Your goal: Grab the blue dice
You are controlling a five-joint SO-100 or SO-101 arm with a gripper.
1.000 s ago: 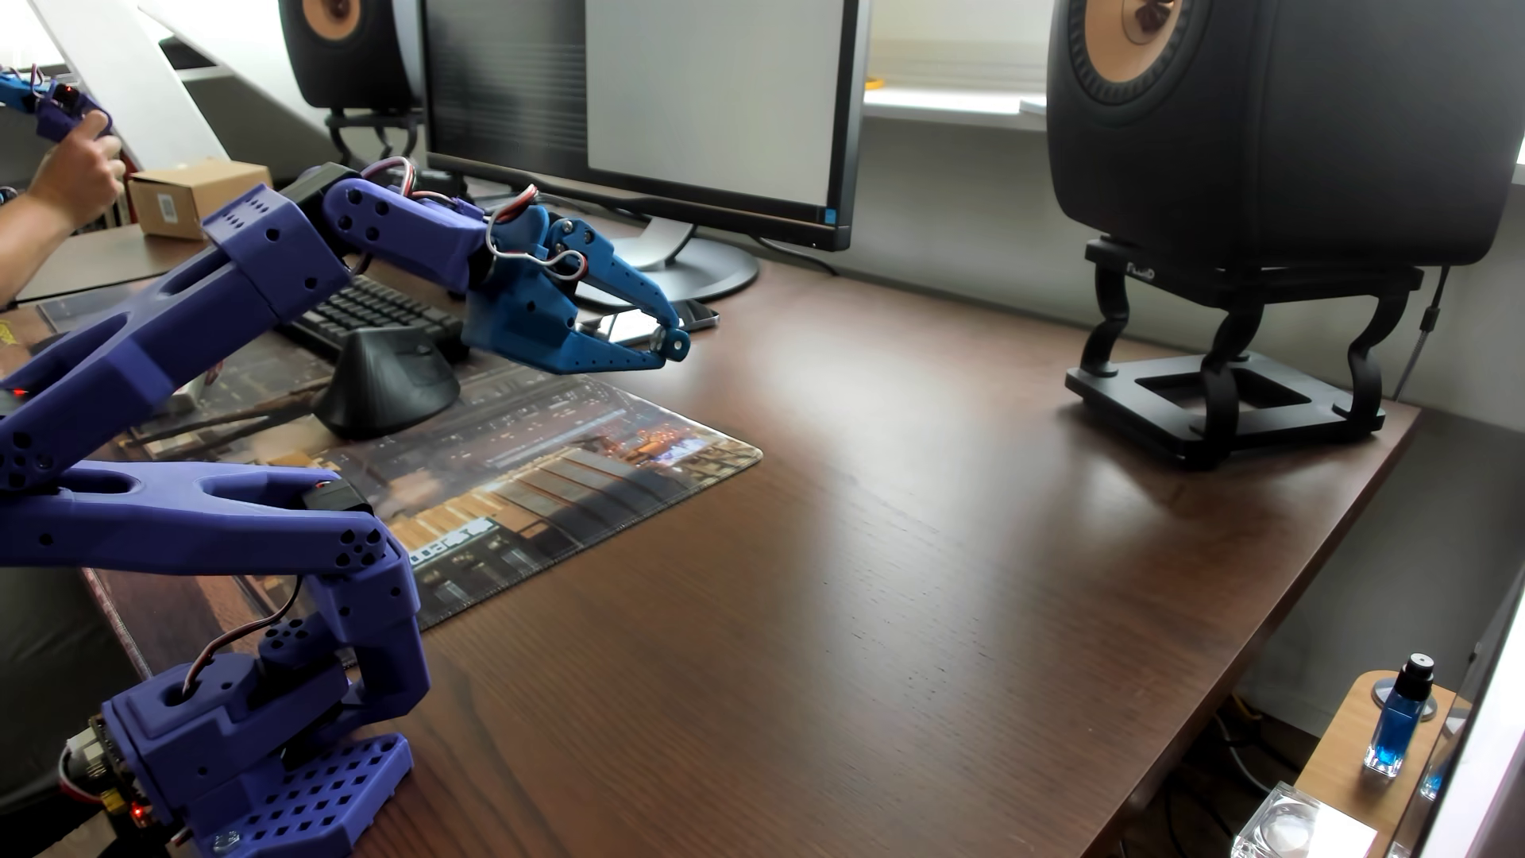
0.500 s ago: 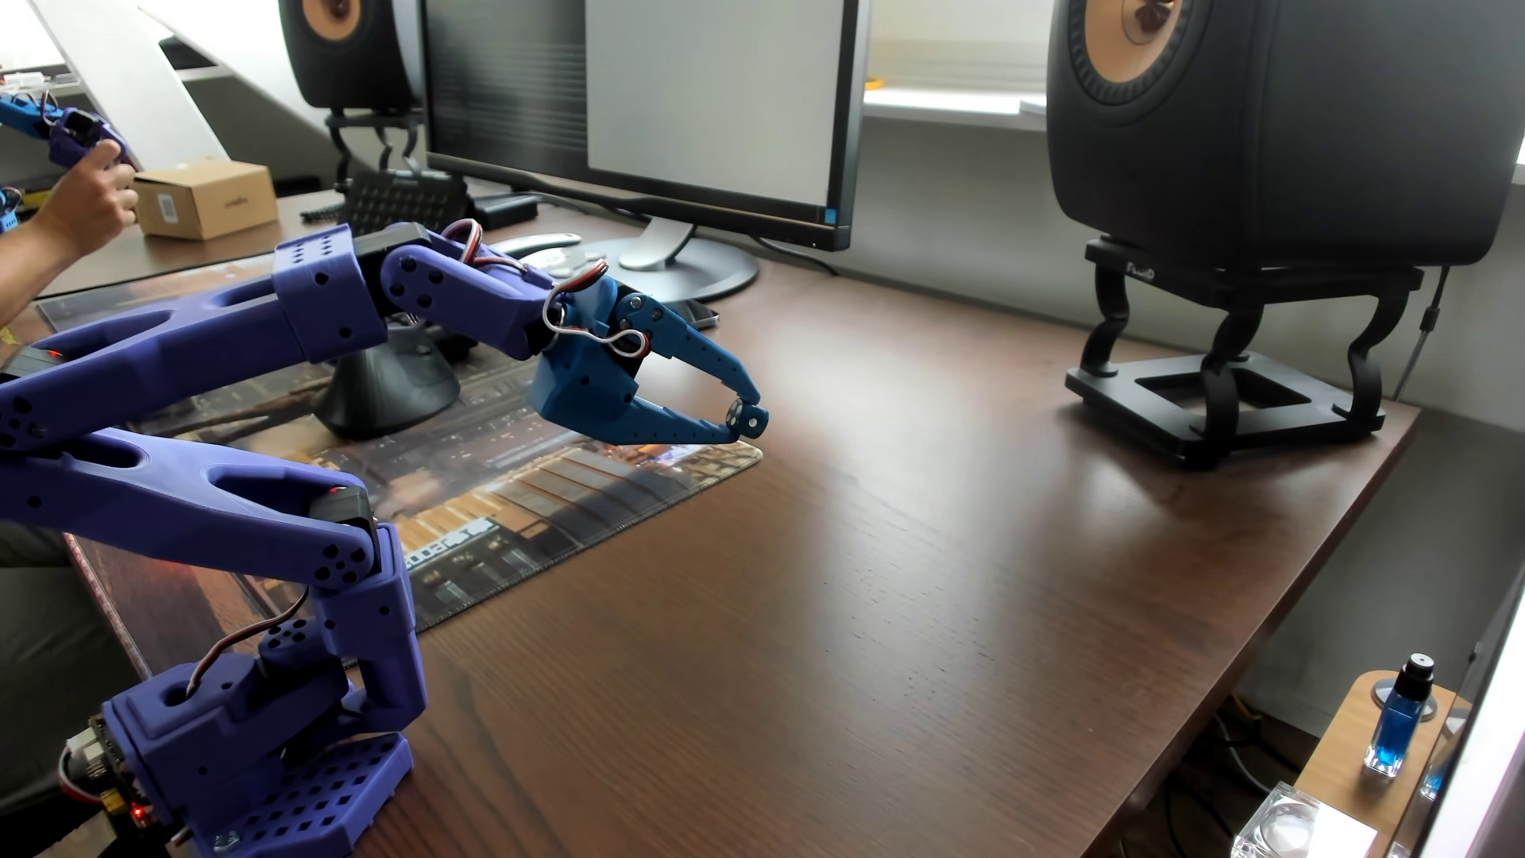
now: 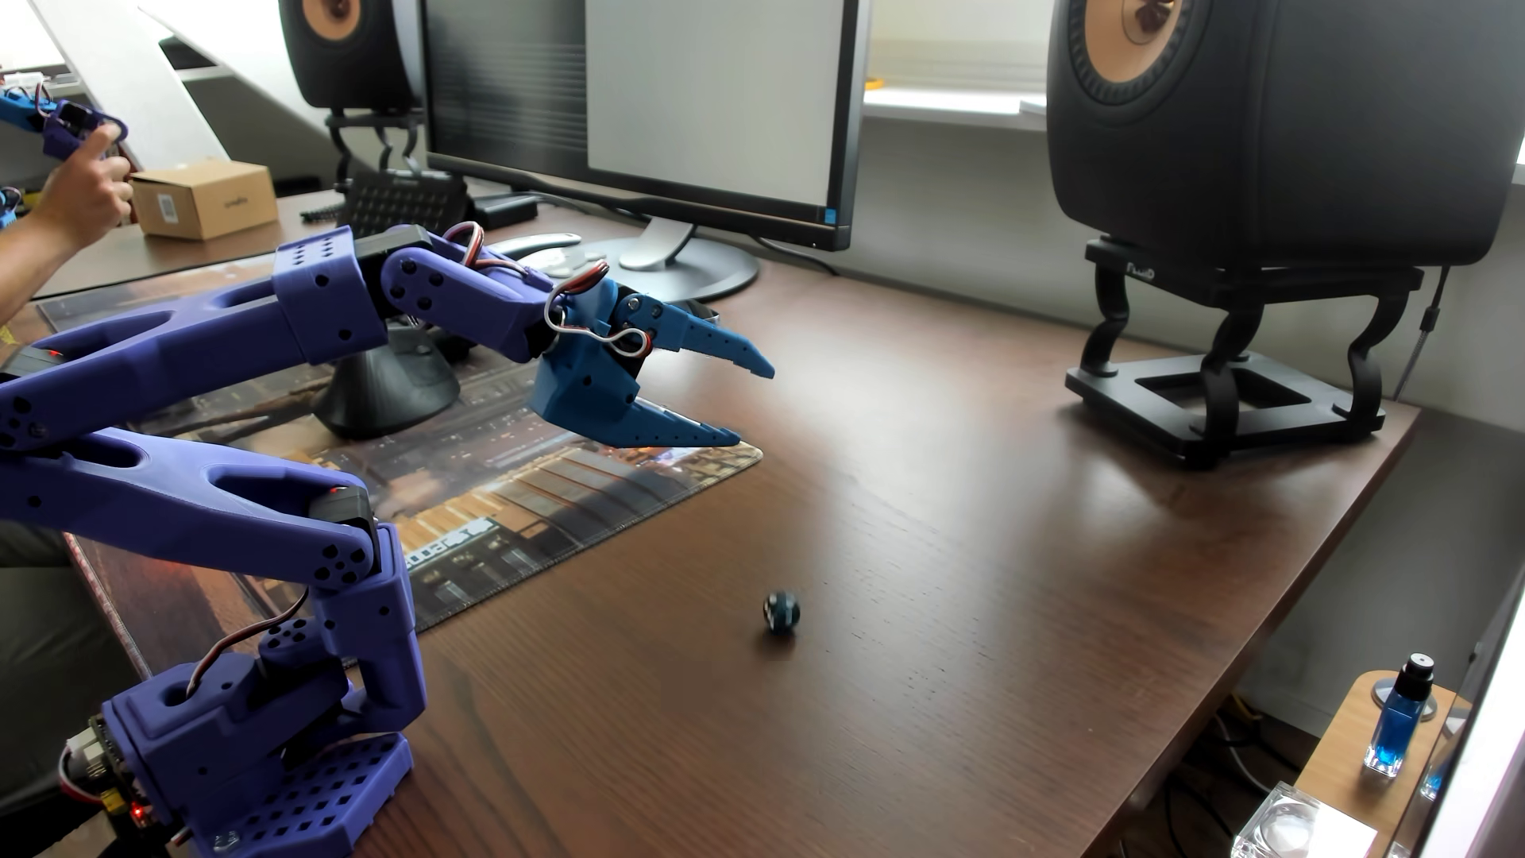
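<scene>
A purple and blue robot arm reaches from its base at the lower left of the other view out over a dark wooden desk. Its gripper hangs in the air above the far corner of a printed desk mat, with the two fingers spread wide apart and nothing between them. The upper finger points right and slightly down; the lower finger lies nearly level.

The dice shows against bare wood, clear of the mat, well below the gripper in the picture and a little to its right. That places it about as far from the camera as the fingertips and lower, with open desk all around it. It appears blurred and almost round, so its faces, pips and exact tilt cannot be made out, nor whether it is at rest. As a cube it has no long axis, so any approach angle would likely serve; the reach would need to drop down.

At the upper left edge a person's hand grips a second small arm, mostly cut off. A monitor, a speaker on its stand, and a small bottle of blue liquid at the lower right stand apart from the work.
</scene>
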